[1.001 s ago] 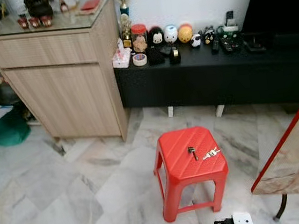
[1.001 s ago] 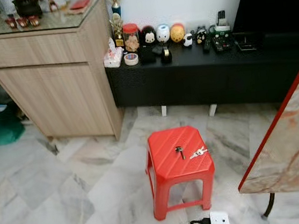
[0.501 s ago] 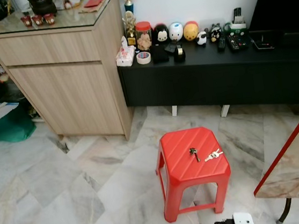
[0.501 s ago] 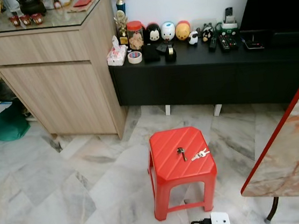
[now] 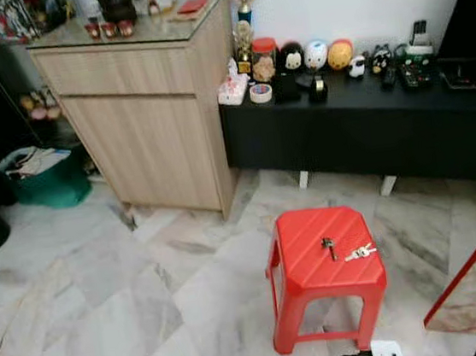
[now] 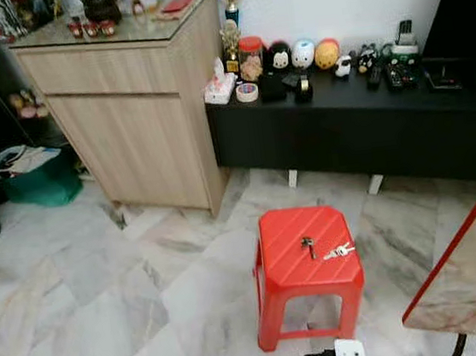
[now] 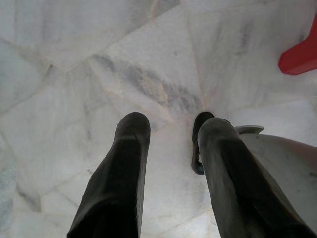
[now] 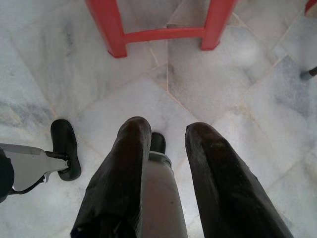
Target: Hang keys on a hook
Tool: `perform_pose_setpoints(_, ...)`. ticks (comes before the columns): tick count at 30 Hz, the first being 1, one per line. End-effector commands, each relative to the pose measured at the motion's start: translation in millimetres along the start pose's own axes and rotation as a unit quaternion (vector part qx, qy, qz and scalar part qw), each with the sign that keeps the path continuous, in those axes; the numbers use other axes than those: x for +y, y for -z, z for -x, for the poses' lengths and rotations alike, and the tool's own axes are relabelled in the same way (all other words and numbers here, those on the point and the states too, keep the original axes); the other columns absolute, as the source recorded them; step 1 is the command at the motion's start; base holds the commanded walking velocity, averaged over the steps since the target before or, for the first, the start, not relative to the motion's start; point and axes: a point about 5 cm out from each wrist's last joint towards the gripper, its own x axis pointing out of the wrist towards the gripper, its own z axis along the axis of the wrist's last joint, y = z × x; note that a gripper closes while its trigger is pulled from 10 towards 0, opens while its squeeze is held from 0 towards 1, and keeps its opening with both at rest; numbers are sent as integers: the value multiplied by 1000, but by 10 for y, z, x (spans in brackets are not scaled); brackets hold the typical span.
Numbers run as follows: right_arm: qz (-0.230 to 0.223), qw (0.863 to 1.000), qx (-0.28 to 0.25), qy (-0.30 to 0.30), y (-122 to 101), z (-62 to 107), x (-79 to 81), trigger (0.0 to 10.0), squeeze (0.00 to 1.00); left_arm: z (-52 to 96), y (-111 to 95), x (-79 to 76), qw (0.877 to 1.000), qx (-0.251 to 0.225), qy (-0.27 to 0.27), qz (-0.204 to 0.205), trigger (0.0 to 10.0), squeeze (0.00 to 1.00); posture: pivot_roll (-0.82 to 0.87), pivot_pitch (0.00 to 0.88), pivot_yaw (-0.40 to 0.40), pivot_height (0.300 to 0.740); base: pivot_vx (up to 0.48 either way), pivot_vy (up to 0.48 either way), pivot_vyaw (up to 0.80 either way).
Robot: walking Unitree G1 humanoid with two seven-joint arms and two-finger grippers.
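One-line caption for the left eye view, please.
Keys lie on a red stool on marble floor, before a wooden cabinet.

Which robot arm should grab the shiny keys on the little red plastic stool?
Probably the right. The silver keys lie on the red plastic stool, toward the robot's right, and the right gripper hangs near the stool's legs. The left gripper hangs over marble floor, beside it.

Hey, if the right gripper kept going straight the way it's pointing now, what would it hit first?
Most likely the marble floor. The right gripper hangs open, pointing down at bare tiles just short of the red stool. Depth is unclear, but nothing else seems to lie between.
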Motion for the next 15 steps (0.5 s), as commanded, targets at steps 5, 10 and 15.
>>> perform_pose_setpoints(5, -1, 1000, -4, -1, -20, -2, 4, 10000, 0, 0, 17, -11, 1000, 7, 3, -7, 10000, 0, 50, 0, -3, 740, 250, 0, 0)
perform_pose_setpoints(10, -1, 1000, -3, -1, -15, -2, 4, 10000, 0, 1, 19, -11, 1000, 8, 4, -8, 10000, 0, 49, 0, -2, 740, 272, 0, 0)
perform_pose_setpoints(15, 2, 1000, -3, -1, -12, -1, 4, 10000, 0, 2, 21, -10, 1000, 8, 5, -9, 10000, 0, 50, 0, -3, 740, 279, 0, 0)
